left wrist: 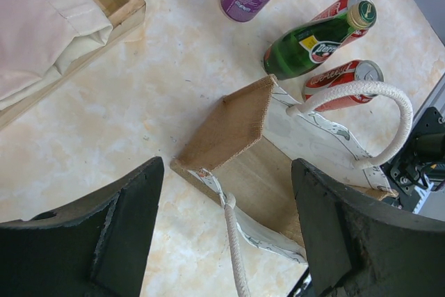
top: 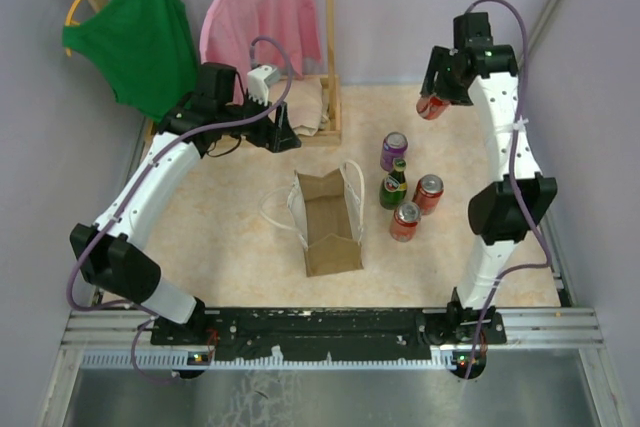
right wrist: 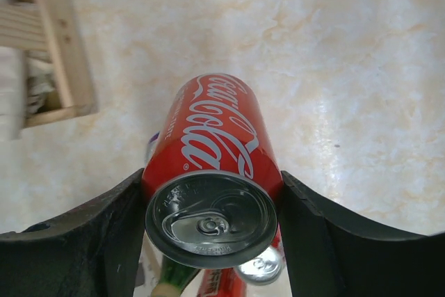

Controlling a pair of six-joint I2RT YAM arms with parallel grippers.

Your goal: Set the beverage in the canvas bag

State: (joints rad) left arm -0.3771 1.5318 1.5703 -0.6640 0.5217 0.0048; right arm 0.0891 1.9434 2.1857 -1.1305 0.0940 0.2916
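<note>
The right jaws are clenched on the red Coca-Cola can [right wrist: 212, 172], which hangs well above the surface [top: 220, 247] at about 1 o'clock from the canvas bag [top: 330, 232]. Its pull-tab end faces the wrist camera, so it sits tilted rather than upright. The bag stands open-mouthed near the middle of the surface, with a white cord handle [left wrist: 368, 87] looping up on either side. The step in hand looks like the carry to the bag. It is best done high, passing over the purple can, behind the green bottle [top: 392, 190] and the nearest red can [top: 404, 221], which stand just beside the bag at its 3 o'clock. The descent should start only once the can is over the mouth, between the two handles and clear of the cords. The bag looks light and may tip or fold if a wall is nudged, so a low, gentle release seems wise. The left jaws are released and hover at the bag's 11 o'clock, placed to steady the rim if needed.
</note>
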